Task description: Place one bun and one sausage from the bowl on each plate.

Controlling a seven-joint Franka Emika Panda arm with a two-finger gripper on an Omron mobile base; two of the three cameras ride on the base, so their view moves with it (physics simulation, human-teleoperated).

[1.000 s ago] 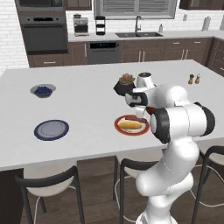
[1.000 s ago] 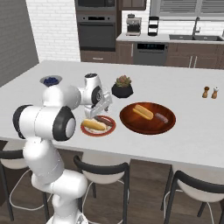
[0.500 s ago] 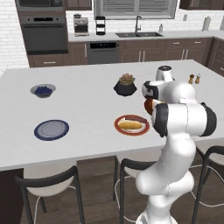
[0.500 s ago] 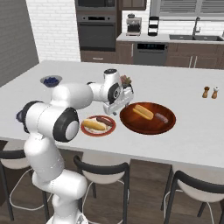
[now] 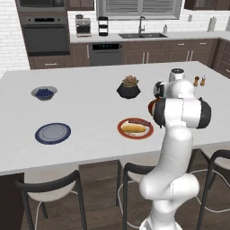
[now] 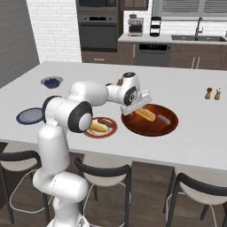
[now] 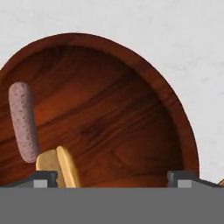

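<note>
With the red-rimmed plate (image 6: pixel 101 127) filled, blue plate (image 5: pixel 53 133) bare. Gripper (image 6: pixel 138 107) spread wide, empty, above bowl (image 6: pixel 150 126). Bun (image 6: pixel 145 115), sausage (image 6: pixel 163 119) left.

Glossy white arm (image 6: pixel 66 146) — dark joint bands (rounded segments).

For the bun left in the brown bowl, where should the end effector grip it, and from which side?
Probably at mid-length, across the narrow width, coming from above. The bun lies flat in the bowl, long and slim, so only its short axis fits between the fingers. The sausage lies apart from it. The open end effector hangs over the bowl beside the bun.
</note>
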